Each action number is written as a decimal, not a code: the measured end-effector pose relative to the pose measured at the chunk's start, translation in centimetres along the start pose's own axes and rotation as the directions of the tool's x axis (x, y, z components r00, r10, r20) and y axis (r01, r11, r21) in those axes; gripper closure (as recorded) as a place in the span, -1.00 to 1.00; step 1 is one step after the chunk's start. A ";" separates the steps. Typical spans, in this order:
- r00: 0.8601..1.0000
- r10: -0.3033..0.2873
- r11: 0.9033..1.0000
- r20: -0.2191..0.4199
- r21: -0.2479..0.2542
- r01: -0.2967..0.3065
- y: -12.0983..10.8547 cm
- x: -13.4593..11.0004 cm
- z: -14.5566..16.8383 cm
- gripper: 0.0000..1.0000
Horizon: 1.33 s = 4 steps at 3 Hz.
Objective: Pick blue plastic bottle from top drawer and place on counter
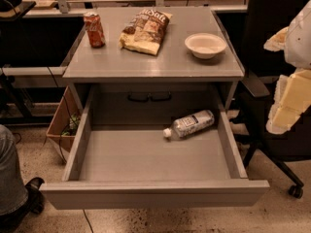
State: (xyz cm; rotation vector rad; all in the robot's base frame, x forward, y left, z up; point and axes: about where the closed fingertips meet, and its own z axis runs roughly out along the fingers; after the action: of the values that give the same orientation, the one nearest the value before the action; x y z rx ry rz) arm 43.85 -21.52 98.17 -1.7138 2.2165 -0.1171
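Observation:
The blue plastic bottle [190, 124] lies on its side in the open top drawer [150, 192], at the back right, with its white cap pointing to the front left. The drawer is pulled far out below the counter [160, 62]. My gripper [287, 103] shows as pale, blurred parts at the right edge of the view. It is to the right of the drawer and above it, well apart from the bottle, and holds nothing that I can see.
On the counter stand a red soda can [94, 29] at the back left, a chip bag [146, 30] in the middle and a white bowl [205, 45] at the right. A black office chair [277, 130] stands right of the cabinet. A cardboard box [62, 125] sits on the floor at left.

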 end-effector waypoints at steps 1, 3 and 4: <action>1.000 0.000 1.000 0.000 0.000 0.000 0.0 0.0 0.0 -1.00; 0.989 -0.089 0.995 0.114 -0.042 0.095 0.1 -0.2 9.3 -1.00; 0.966 -0.167 0.979 0.199 -0.086 0.187 -0.3 -1.3 18.1 -1.00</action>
State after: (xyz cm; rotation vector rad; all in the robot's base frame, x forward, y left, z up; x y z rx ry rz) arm 50.01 -17.88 81.49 -1.8916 1.9604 0.1181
